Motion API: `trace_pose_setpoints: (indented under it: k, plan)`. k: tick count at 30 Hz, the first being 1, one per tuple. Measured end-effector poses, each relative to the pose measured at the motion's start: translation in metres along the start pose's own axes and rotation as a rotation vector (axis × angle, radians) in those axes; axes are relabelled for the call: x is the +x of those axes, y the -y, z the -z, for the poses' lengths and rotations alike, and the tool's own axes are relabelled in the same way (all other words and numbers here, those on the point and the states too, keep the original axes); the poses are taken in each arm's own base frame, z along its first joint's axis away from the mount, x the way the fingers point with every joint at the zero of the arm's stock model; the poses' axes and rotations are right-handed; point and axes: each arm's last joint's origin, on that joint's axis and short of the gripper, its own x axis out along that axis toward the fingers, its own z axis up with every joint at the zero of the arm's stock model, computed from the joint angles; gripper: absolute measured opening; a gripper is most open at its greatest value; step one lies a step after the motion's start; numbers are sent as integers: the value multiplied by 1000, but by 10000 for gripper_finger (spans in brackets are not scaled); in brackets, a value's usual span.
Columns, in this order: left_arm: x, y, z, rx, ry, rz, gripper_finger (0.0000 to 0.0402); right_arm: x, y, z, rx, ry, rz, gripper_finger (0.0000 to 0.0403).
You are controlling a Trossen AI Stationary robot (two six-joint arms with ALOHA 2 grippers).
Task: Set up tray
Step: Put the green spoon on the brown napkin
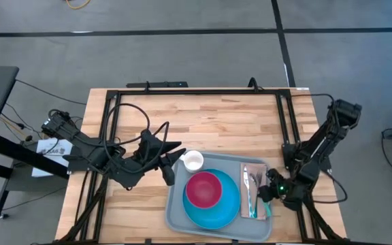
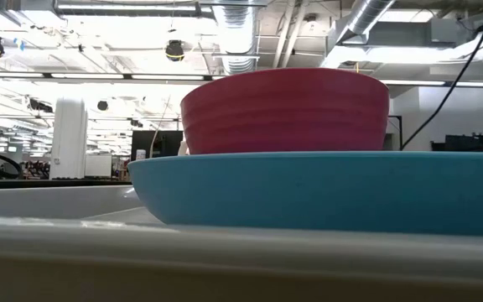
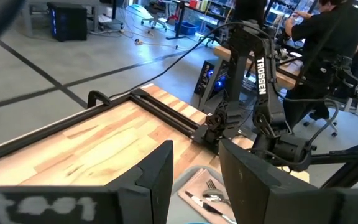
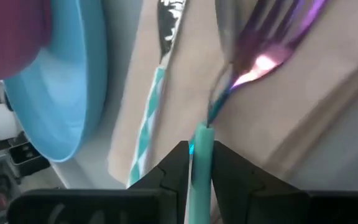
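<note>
**Tray nearly set; last utensil going down**

Left gripper (image 1: 172,158) parked over bare surface (image 1: 203,122) just off the tray's left edge, fingers partly open, holding nothing. Well above the level of the white cup (image 1: 192,161), not touching it as far as the high view shows.

Tray (image 1: 175,211) at the near edge of the surface, right of centre. Already loaded: white cup in the far-left corner, blue plate (image 1: 229,207) in the middle, red bowl (image 1: 203,188) on the plate, tan napkin (image 1: 258,170) along the right side with a fork (image 1: 248,180) and other cutlery on it.

Right gripper (image 1: 269,196) low over the napkin's near end, pinched narrow on a teal utensil handle (image 4: 201,158), as the right wrist view shows. Looks like the final placement; release and retreat likely all that remains.

Room: wide open boards behind the tray for the left arm to back out. Tight on the right: tray rim, black frame rail (image 1: 286,129) and surface edge close together, so lift straight up before swinging away. Near tray rim close to the surface edge; avoid nudging it forward.
</note>
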Motion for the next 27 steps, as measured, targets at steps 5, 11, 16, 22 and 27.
trace_pose_setpoints:
  k: [5,11,16,22,27]
  plan:
    - [0,0,0,-19,-2,3,118,4,-6,3,21,1,-67,58]
    - [0,0,0,-30,-2,2,118,6,-10,2,51,4,-92,58]
    - [0,0,0,-40,-2,2,118,10,-15,-6,92,33,-88,58]
    - [0,0,0,-57,-3,4,118,20,-16,-17,105,11,-11,58]
    - [0,0,0,-59,-7,11,118,27,-16,-15,91,-49,29,59]
